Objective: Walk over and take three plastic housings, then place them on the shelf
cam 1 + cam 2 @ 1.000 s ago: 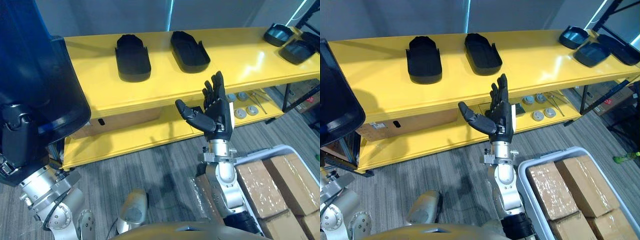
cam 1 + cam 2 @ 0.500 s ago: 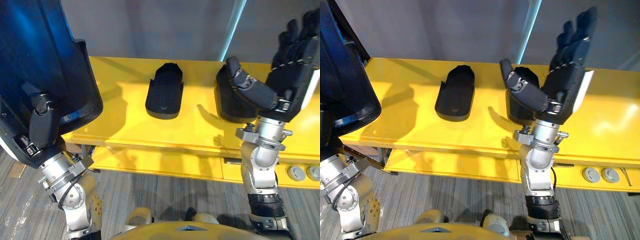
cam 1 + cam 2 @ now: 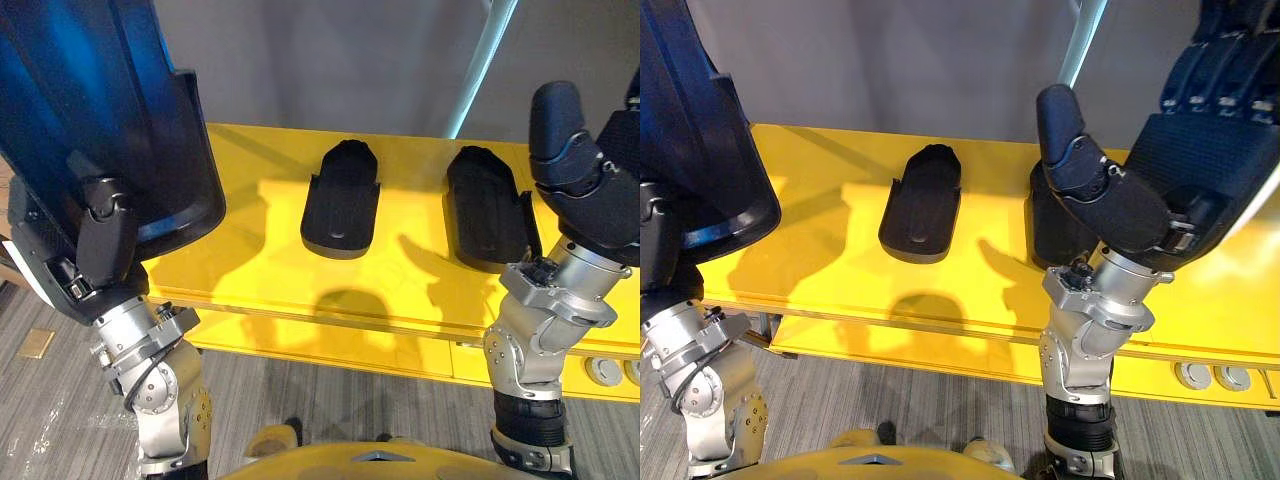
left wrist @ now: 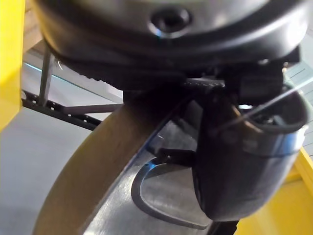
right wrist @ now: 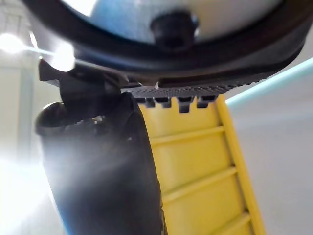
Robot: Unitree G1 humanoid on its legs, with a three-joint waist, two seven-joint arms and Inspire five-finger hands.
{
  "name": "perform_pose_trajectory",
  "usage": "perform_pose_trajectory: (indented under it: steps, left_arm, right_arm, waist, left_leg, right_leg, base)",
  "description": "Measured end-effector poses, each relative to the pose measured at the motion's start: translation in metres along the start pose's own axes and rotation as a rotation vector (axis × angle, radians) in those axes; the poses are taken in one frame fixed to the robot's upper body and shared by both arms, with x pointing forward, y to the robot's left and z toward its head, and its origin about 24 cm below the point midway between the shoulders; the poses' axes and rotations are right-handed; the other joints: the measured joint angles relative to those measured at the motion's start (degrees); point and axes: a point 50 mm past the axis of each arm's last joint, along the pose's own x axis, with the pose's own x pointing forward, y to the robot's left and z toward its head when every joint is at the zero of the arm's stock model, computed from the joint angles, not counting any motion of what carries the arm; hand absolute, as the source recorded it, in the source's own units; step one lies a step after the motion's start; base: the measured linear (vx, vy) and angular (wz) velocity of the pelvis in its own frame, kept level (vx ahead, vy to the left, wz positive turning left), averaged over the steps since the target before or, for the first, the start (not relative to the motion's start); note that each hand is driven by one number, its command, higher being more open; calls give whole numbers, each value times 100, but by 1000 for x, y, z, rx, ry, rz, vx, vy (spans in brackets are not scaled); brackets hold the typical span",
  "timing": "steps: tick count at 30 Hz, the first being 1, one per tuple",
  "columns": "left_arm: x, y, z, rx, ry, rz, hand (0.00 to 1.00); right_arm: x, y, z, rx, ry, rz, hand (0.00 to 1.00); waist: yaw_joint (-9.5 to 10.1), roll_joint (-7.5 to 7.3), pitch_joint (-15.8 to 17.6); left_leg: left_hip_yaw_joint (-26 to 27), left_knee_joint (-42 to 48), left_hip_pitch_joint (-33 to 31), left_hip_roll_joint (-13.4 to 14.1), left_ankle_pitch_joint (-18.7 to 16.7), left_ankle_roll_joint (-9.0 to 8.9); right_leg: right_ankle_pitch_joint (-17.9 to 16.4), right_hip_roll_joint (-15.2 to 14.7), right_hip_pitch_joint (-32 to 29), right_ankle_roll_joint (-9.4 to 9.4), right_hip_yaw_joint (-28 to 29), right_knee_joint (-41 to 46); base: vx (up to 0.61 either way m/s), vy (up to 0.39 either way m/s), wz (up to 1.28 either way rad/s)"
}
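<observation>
A large glossy black plastic housing (image 3: 90,110) stands upright at the left, above the shelf's left end. My left hand (image 3: 100,245) is shut on its lower rim, the thumb (image 4: 234,161) clamped against the wall. Two more black housings lie on the yellow shelf top (image 3: 250,270): one in the middle (image 3: 342,198), one to its right (image 3: 487,205). My right hand (image 3: 1180,180) is raised in front of the right housing, open with its fingers straight, thumb (image 5: 102,166) apart, holding nothing. It partly hides that housing (image 3: 1055,235) in the right eye view.
A lower yellow shelf level runs under the top, with round metal parts (image 3: 1185,375) at its right. A grey wall with a light strip (image 3: 485,60) stands behind the shelf. Grey floor (image 3: 300,400) lies in front.
The camera has moved in towards the shelf, which now looks larger. My right hand has risen higher and nearer the camera. The left hand still holds its housing.
</observation>
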Motion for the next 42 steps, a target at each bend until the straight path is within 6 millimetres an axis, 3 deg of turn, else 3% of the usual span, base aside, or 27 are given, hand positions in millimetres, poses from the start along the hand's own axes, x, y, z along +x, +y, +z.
perform_pose_trajectory:
  steps: [2, 8, 14, 20, 28, 33, 34, 42]
  left_arm:
    - [-1, 0, 0, -17, 9, -8, 0]
    - [-5, 4, 4, -54, 19, -28, 0]
    - [-4, 2, 5, -119, 15, -33, 0]
    - [-2, -23, 1, -211, 17, -109, 0]
    - [1, -25, 2, -209, 7, -134, 0]
    - [0, -24, 2, -204, 11, -133, 0]
    - [-1, -20, 2, -188, 14, -133, 0]
    - [-3, -18, -2, -174, 35, -126, 0]
  right_arm:
    - [-9, 4, -10, 4, 66, -18, 100]
    - [-25, 8, -17, -4, 166, -55, 100]
    - [-25, 7, -17, -8, 166, -77, 100]
    - [-27, 6, -21, -18, 212, -82, 100]
    - [-46, 3, -39, -37, 387, -33, 100]
    - [-47, 5, -40, -29, 394, -31, 100]
    - [-47, 5, -42, -35, 419, -40, 100]
    - [-55, 1, -50, -48, 473, -55, 100]
  waist:
    - [2, 9, -1]
    - [138, 26, -7]
    - [-25, 21, -41]
    - [-174, -1, -59]
    - [-160, -5, -86]
    - [-160, -17, -196]
    - [-169, -27, -377]
    - [-174, -23, -354]
  left_leg:
    - [-143, -277, 31, -36, 228, -19]
    - [-91, -545, 189, -45, 402, -10]
    - [267, -633, 205, 5, 401, 2]
    - [388, -609, 215, 15, 445, 35]
    - [432, -631, 299, 22, 437, 28]
    - [416, -698, 304, 21, 451, 42]
    - [405, -1067, 436, -2, 685, 49]
    - [417, -1093, 469, -2, 685, 49]
  right_leg:
    - [-3, -20, 6, -5, -173, -13]
    - [-2, -28, 104, -1, -168, -90]
    - [169, -1, 46, 58, 40, -237]
    - [265, 12, 18, 71, 153, -312]
    - [273, 11, 89, 80, 197, -312]
    - [275, 11, 95, 84, 160, -312]
    - [292, 11, 77, 109, 135, -364]
    - [292, 11, 90, 109, 143, -367]
  base:
    - [-74, -27, 42]
    - [-94, -10, 2]
    - [-76, 19, -21]
    - [8, 12, -10]
    - [-11, 5, -2]
    - [-32, -2, 2]
    - [0, 0, 0]
    - [0, 0, 0]
